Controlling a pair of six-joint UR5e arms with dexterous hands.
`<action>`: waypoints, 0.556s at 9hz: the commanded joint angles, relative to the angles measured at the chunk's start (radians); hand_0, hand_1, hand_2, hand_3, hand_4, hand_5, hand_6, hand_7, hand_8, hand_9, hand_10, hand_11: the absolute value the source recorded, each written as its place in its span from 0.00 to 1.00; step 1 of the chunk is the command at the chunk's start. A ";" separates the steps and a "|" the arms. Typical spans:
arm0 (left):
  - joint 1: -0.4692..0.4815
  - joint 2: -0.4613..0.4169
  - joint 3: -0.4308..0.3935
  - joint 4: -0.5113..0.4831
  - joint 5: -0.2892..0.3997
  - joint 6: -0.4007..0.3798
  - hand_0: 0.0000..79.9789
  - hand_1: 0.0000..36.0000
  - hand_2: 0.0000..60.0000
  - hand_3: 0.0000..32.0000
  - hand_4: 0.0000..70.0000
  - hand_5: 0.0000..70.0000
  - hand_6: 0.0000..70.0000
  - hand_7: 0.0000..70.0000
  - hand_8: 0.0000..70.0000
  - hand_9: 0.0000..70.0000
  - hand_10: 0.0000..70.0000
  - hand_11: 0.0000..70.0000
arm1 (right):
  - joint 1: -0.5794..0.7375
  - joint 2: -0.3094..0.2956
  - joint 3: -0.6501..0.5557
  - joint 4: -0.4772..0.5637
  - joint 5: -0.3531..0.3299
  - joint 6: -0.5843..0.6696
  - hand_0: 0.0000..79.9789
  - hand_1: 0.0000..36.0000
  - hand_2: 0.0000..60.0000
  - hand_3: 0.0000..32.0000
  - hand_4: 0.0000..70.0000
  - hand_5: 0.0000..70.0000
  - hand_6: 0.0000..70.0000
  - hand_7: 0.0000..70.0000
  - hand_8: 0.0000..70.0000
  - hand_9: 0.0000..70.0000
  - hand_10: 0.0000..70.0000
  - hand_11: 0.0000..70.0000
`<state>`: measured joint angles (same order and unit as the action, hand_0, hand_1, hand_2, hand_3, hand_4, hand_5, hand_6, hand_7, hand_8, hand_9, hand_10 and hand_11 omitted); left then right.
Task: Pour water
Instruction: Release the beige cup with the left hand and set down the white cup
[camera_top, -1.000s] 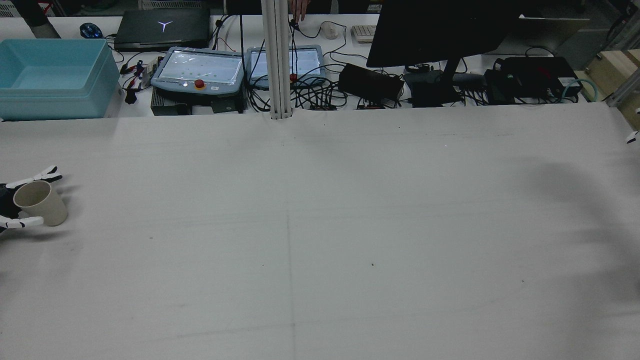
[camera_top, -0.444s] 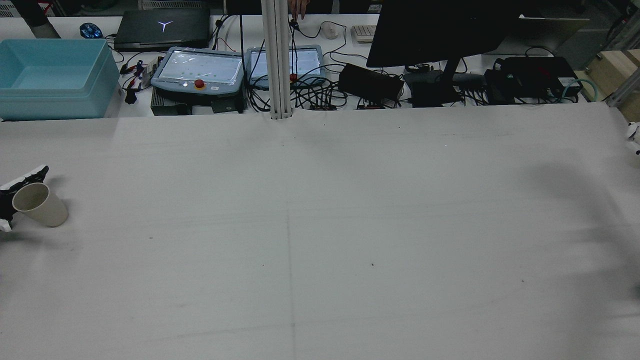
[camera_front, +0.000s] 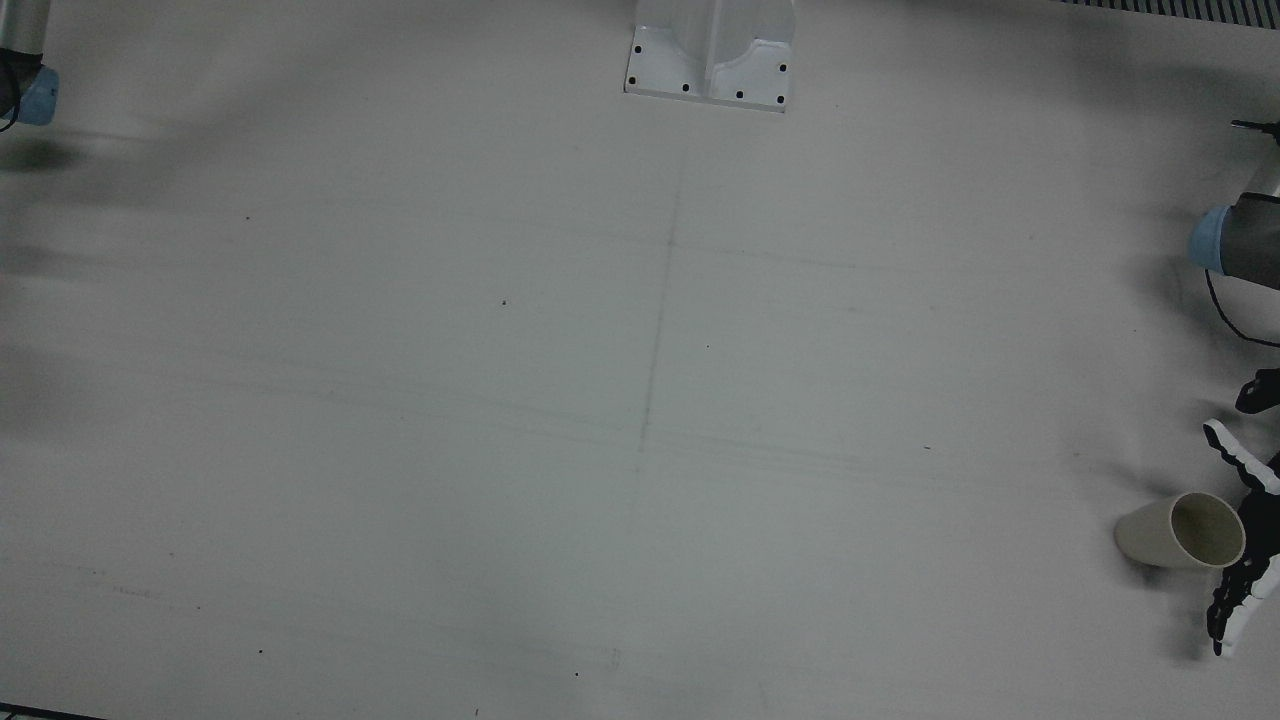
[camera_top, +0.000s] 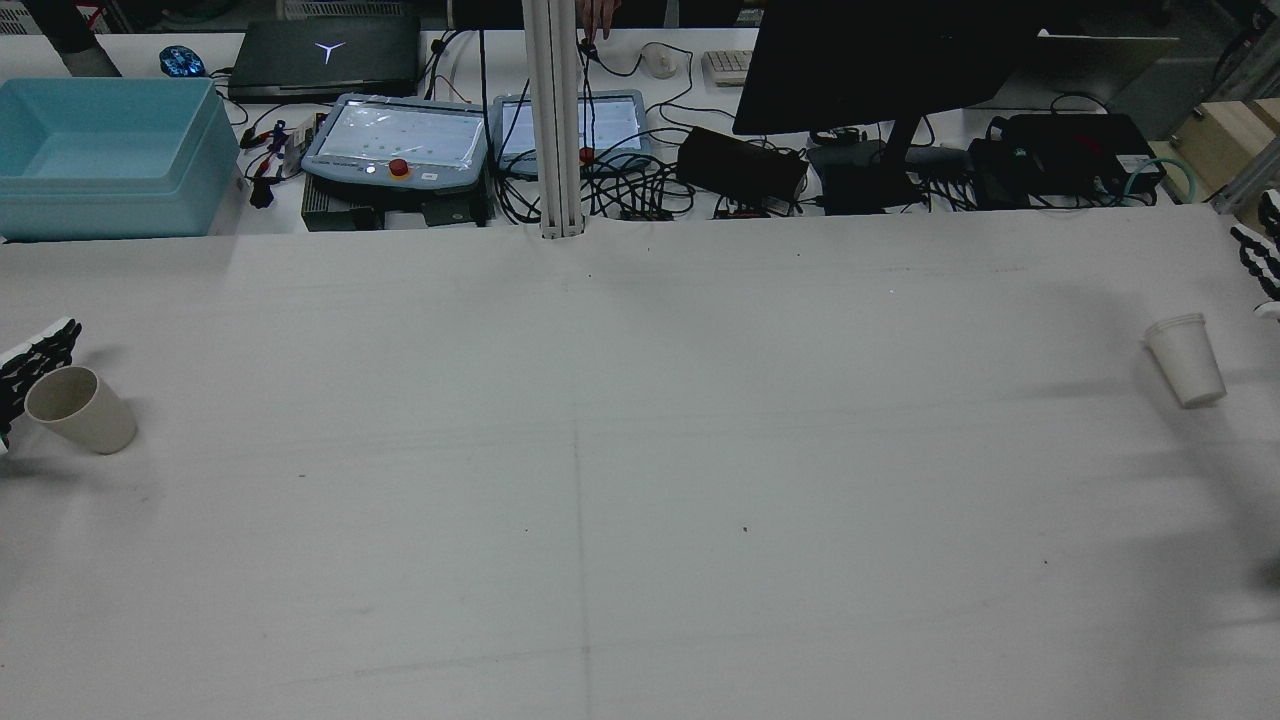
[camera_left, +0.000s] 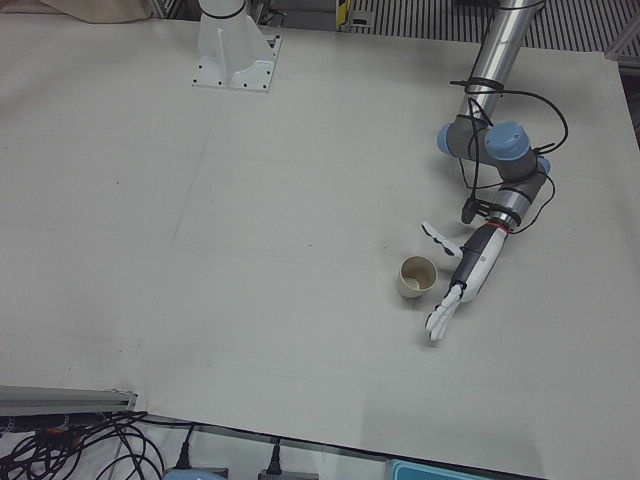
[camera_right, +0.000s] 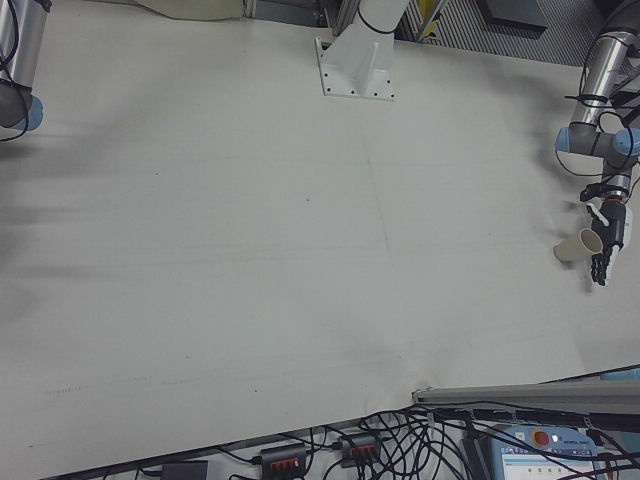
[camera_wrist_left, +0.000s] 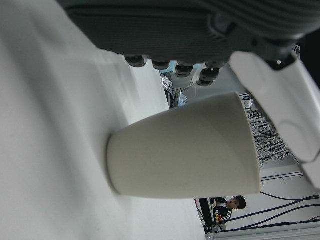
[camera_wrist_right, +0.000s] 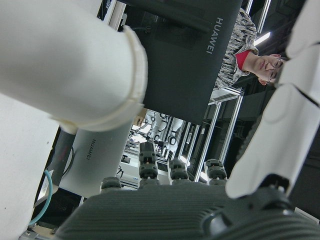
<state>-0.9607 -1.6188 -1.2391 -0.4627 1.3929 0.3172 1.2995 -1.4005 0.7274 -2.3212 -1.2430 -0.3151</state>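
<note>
A beige cup (camera_top: 80, 410) stands upright at the far left of the table in the rear view. My left hand (camera_top: 35, 360) is open just behind it, fingers spread on both sides of the cup without gripping it. The cup (camera_front: 1180, 530) and hand (camera_front: 1245, 540) also show in the front view, and the cup (camera_left: 418, 277) and hand (camera_left: 465, 280) in the left-front view. The cup (camera_wrist_left: 185, 150) fills the left hand view. A white paper cup (camera_top: 1185, 358) is tilted in the air at the far right. My right hand (camera_top: 1262, 265) is open at the edge, apart from it. This cup (camera_wrist_right: 70, 65) shows in the right hand view.
Beyond the table's far edge are a blue bin (camera_top: 110, 160), two teach pendants (camera_top: 400, 140), a white post (camera_top: 555, 120), a monitor (camera_top: 880, 60) and cables. A separate white stand's base plate (camera_front: 710, 60) sits at the table's robot side.
My left hand has drawn back from the beige cup toward the table's left edge. The white cup now shows at the right, and more of my right hand is in view.
</note>
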 joint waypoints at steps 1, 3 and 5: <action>-0.035 0.000 0.001 -0.010 0.000 -0.009 0.51 0.00 0.00 0.00 0.19 0.00 0.07 0.00 0.00 0.00 0.00 0.00 | -0.005 0.027 0.007 -0.004 -0.003 0.008 0.60 0.30 0.00 0.43 0.00 0.05 0.02 0.00 0.00 0.00 0.00 0.00; -0.125 0.000 0.001 -0.017 0.053 -0.032 0.52 0.00 0.00 0.00 0.20 0.00 0.07 0.00 0.00 0.00 0.00 0.00 | -0.008 0.040 0.068 -0.009 -0.009 0.017 0.60 0.30 0.00 0.59 0.00 0.05 0.02 0.00 0.00 0.00 0.00 0.00; -0.330 0.000 -0.005 -0.004 0.205 -0.096 0.52 0.00 0.00 0.00 0.25 0.00 0.09 0.02 0.01 0.00 0.00 0.00 | 0.004 0.031 0.248 -0.160 -0.010 0.057 0.61 0.32 0.00 0.80 0.00 0.05 0.03 0.00 0.00 0.00 0.00 0.00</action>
